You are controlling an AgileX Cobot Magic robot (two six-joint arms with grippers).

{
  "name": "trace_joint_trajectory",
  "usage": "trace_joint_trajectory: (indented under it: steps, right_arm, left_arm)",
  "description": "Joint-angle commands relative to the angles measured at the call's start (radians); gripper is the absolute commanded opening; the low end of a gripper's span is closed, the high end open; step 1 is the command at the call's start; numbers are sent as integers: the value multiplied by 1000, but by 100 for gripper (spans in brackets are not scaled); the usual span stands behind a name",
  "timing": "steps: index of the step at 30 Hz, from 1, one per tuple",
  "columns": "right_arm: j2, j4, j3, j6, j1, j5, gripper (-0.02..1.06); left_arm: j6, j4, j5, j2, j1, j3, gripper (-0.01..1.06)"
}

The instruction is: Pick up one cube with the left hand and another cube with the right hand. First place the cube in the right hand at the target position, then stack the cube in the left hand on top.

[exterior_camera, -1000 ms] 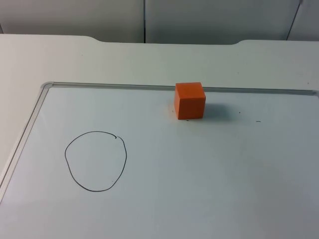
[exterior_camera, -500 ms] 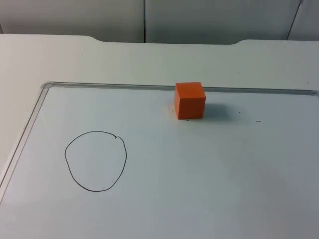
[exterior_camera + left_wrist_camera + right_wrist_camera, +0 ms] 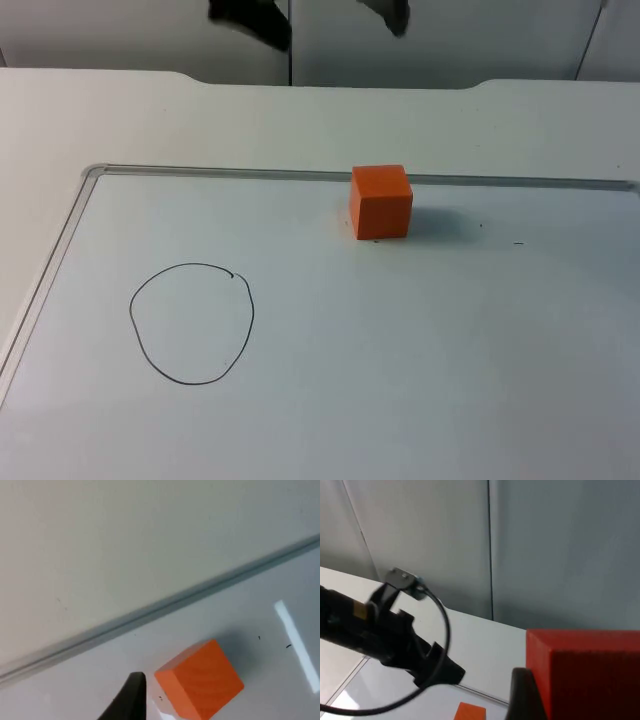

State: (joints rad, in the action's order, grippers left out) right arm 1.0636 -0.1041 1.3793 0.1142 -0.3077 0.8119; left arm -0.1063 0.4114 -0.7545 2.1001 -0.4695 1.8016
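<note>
- The left gripper (image 3: 250,20) hangs high beyond the whiteboard's far rail (image 3: 250,175), dark against the grey partition wall (image 3: 450,40). Whether it is wide or narrow cannot be told.
- The right gripper (image 3: 385,14) hangs at a like height beyond the rail and is clamped on a red cube (image 3: 585,672).
- The orange cube (image 3: 380,202) rests flat on the whiteboard (image 3: 400,350), just beside the rail and turned slightly off square to it. Its sides look equal, so no long axis shows.
- The drawn circle (image 3: 192,323) lies on the board well apart from the rail.
- The left wrist view looks down on the orange cube (image 3: 200,680) beside the rail (image 3: 150,612).
- The right wrist view adds the held red cube close up, the left arm (image 3: 380,635) stretched above the rail, and the orange cube (image 3: 470,712) beneath it.
</note>
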Motion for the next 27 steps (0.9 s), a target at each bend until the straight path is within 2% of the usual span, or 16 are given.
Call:
trace_joint_trajectory:
  steps: [1, 3, 6, 12, 20, 27]
  right_arm:
    - [-5, -6, 8, -3, -3, -7, 0]
    - [-5, -6, 8, -3, -3, -7, 0]
    - [-5, -6, 8, -3, -3, 9, 0]
    - [-5, 3, 8, -3, -3, 22, 0]
    - [-5, 30, 8, -10, -3, 27, 0]
    - [-5, 28, 8, -10, -3, 25, 0]
  left_arm:
    - [142, -59, -115, 121, -50, 147, 104]
    - [161, -63, -129, 134, -53, 173, 104]
    - [267, -123, -217, 245, -62, 313, 104]
    - [402, -207, -289, 329, -66, 417, 104]
    - [483, -249, -284, 374, -71, 434, 104]
    - [500, -233, -296, 411, -74, 434, 104]
